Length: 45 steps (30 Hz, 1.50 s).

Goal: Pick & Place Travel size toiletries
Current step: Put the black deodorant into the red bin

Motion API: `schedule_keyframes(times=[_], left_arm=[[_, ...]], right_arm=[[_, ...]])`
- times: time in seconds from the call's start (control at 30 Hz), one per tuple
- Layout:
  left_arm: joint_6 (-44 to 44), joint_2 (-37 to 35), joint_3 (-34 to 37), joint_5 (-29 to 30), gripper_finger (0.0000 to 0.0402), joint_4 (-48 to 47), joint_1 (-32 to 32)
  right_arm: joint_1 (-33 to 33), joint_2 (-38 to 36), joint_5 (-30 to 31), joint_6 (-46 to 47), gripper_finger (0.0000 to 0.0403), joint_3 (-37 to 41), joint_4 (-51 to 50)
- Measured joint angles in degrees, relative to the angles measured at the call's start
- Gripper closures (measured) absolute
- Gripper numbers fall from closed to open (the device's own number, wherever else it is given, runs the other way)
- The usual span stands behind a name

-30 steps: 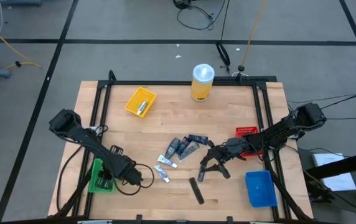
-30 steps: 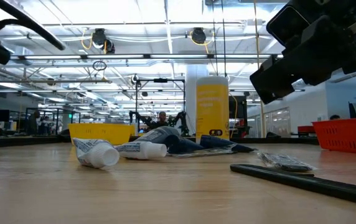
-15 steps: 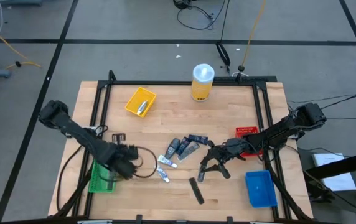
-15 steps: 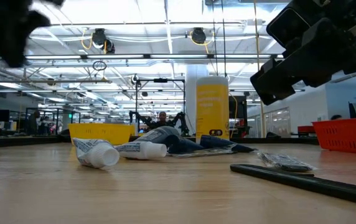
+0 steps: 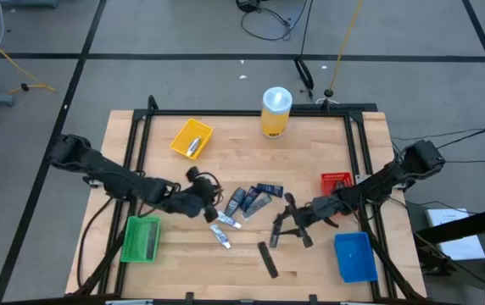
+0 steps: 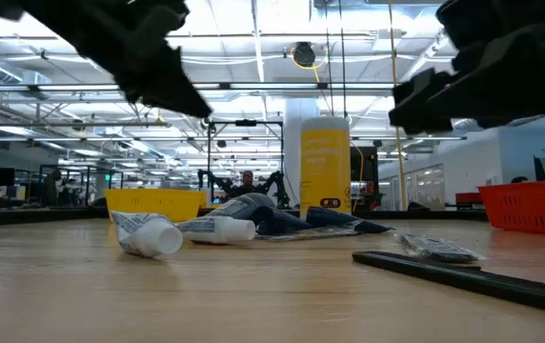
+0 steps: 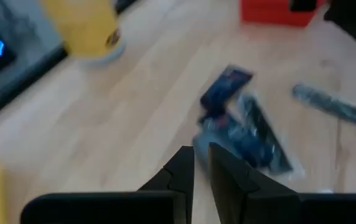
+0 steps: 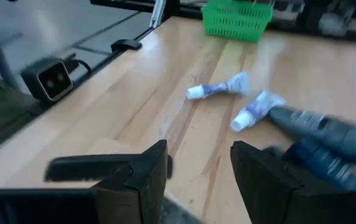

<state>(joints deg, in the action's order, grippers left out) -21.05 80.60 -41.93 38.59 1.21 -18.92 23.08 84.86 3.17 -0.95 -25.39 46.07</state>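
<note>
The travel size toiletries lie as a loose heap of dark blue and silver tubes and sachets mid-table, also in the left wrist view. Two white tubes lie to the heap's left, toward the near edge, seen again in the right wrist view. A black flat stick rests on the wood close to the near edge. My left gripper hovers just left of the heap, fingers shut and empty. My right gripper hangs open to the heap's right, nearer me, the black stick beside it.
A yellow bin with one item stands far left. The green bin is near left, the red bin right, the blue bin near right. The tall yellow canister stands at the far edge. Bare wood lies between bins and heap.
My left gripper has swung from over the green bin toward the right and far side, ending beside the heap of toiletries. My right gripper has barely moved. The toiletries have stayed in place.
</note>
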Motion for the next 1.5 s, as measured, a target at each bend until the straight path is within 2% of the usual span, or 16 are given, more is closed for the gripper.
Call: schedule_keyframes(times=[0.1,0.2,0.3,0.37,0.53,0.67,0.83,0.9,1.03,1.1,1.27,1.5], left_arm=[[9.86,2.46,1.72,-0.84,0.0355,13.45,2.2],[16.61,5.18,1.84,-9.32,0.0354,19.69,4.55],[17.07,8.04,1.83,-18.11,0.0342,21.48,5.89],[15.01,10.02,1.8,-20.44,0.0317,20.9,6.19],[8.0,15.3,1.81,-20.62,0.0214,21.16,6.15],[-1.27,17.53,1.81,-20.33,0.0127,21.28,6.21],[-12.46,17.7,1.81,-11.99,0.007,19.06,5.23],[-13.78,17.7,1.81,-10.06,0.0064,17.43,4.47],[-16.6,19.97,1.77,-9.81,0.0066,16.86,3.58],[-17.0,22.37,1.61,-10.01,0.0073,19.34,3.4],[-15.05,28.24,0.38,-9.05,0.0095,23.67,3.39],[-9.45,29.08,-0.32,-8.19,0.0149,23.15,3.55]], right_arm=[[2.88,0.0,6.24,-4.26,0.0234,0.0,2.02],[4.49,0.0,8.5,-5.88,0.0234,-0.02,3.38],[4.85,0.0,8.82,-5.72,0.0234,-0.04,4.01],[4.8,0.0,8.83,-4.71,0.0234,-0.04,3.76],[4.8,0.0,8.82,-2.78,0.0234,-0.04,3.23],[4.8,0.0,8.82,-2.76,0.0234,-0.04,2.95],[4.78,0.0,8.82,-2.76,0.0234,-0.04,2.86],[4.78,0.0,8.82,-2.76,0.0234,-0.04,2.84],[4.78,0.0,8.8,-2.73,0.0234,-0.02,2.83],[4.78,0.0,8.8,-2.66,0.0234,-0.02,2.52],[4.78,0.0,8.8,-2.51,0.0234,0.0,2.11],[4.78,0.0,8.8,-2.55,0.0234,0.0,1.85]])
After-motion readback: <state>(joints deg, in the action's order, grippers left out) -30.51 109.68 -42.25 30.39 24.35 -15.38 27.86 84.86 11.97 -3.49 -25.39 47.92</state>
